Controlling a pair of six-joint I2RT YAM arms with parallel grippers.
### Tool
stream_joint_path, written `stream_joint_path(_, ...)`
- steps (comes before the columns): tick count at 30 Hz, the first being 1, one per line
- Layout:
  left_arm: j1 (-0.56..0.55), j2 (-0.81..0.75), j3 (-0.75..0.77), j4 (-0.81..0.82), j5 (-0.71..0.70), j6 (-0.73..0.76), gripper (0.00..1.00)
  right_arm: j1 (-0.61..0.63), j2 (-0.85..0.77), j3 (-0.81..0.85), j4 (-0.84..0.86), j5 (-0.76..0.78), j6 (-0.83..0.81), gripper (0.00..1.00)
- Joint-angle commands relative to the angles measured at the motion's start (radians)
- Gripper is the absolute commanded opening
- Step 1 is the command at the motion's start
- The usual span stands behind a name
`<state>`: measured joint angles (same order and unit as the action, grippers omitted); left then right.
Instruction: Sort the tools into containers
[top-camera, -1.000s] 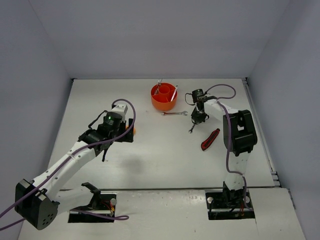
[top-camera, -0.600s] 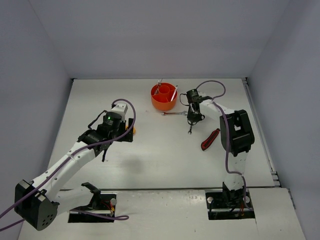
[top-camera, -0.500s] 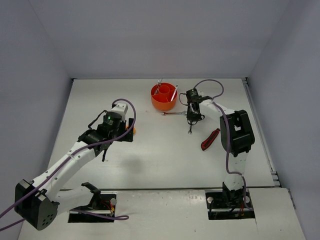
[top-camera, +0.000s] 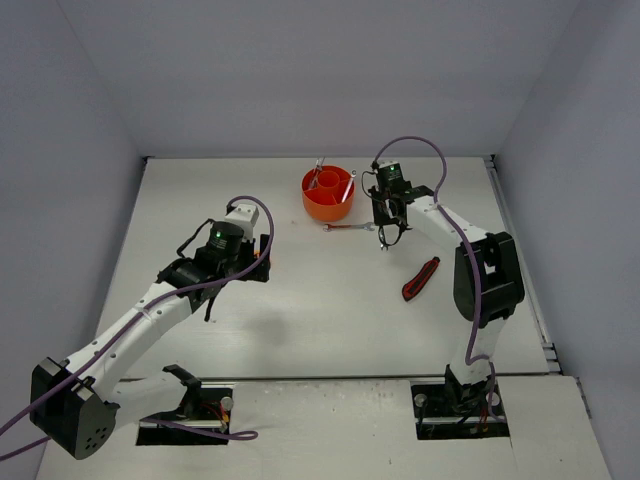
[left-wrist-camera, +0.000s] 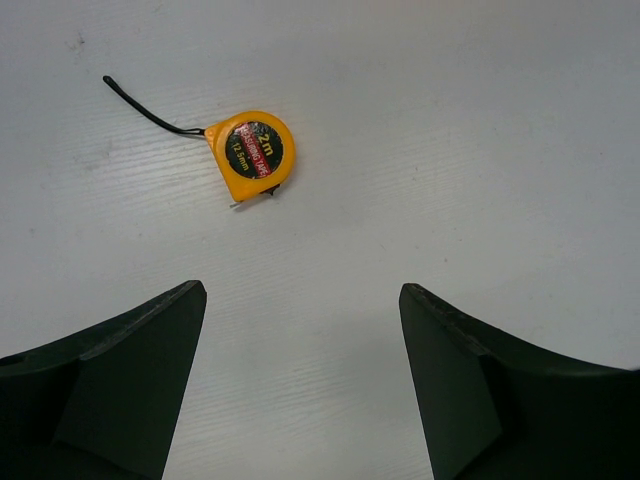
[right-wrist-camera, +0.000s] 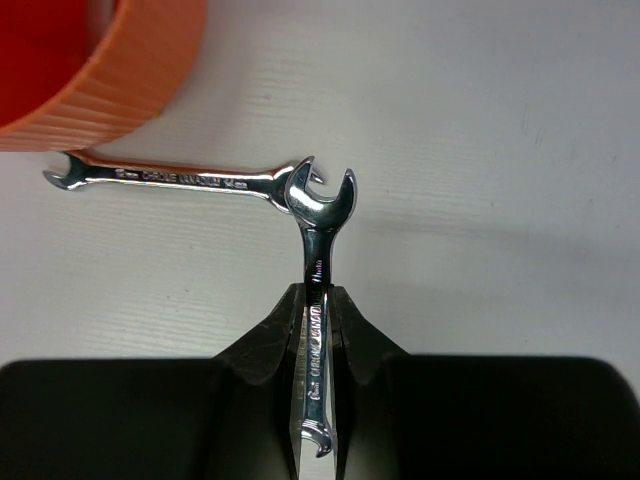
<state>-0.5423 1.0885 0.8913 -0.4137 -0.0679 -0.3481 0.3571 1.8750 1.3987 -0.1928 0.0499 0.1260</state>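
My right gripper (top-camera: 387, 226) (right-wrist-camera: 317, 292) is shut on a silver wrench (right-wrist-camera: 320, 215), held above the table right of the round orange tub (top-camera: 328, 206) (right-wrist-camera: 110, 70). A second silver wrench (top-camera: 348, 228) (right-wrist-camera: 180, 178) lies flat on the table just below the held one's open end. Two silver tools (top-camera: 347, 186) stand in the tub. My left gripper (top-camera: 257, 264) (left-wrist-camera: 300, 290) is open over bare table, with the yellow-black tape measure (left-wrist-camera: 250, 157) lying ahead of it. The red-black utility knife (top-camera: 420, 279) lies right of centre. No screwdrivers show.
Grey walls close the table at the back and both sides. A thin black strap (left-wrist-camera: 150, 112) trails from the tape measure. The tub stands near the back wall.
My right gripper has carried the wrench back and slightly left, closer to the tub and over the lying wrench. The left arm has barely moved.
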Motion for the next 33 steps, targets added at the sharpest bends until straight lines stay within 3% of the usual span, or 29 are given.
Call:
stream_joint_path(1,0.002,-0.009,0.037,0.056,0.025,0.015,0.75,0.019,-0.050,0.133,0.047,-0.042,-0.178,0.00)
stream_joint_path(9,0.002,-0.014,0.052,0.031,0.046,0.017,0.75,0.019,0.066,0.469,0.046,-0.191,-0.351,0.00)
stream_joint_path(15,0.002,-0.011,0.105,-0.036,0.053,0.013,0.75,0.022,0.220,0.709,0.044,-0.268,-0.391,0.00)
stream_joint_path(22,0.002,-0.027,0.141,-0.106,0.016,0.020,0.75,-0.016,0.193,0.563,0.058,-0.186,-0.336,0.02)
stream_joint_path(30,0.002,-0.065,0.090,-0.105,0.029,-0.034,0.75,-0.059,0.213,0.534,0.067,-0.104,-0.217,0.39)
stream_joint_path(33,0.001,-0.083,0.080,-0.110,0.030,-0.044,0.75,-0.074,0.226,0.514,0.072,-0.096,-0.190,0.42)
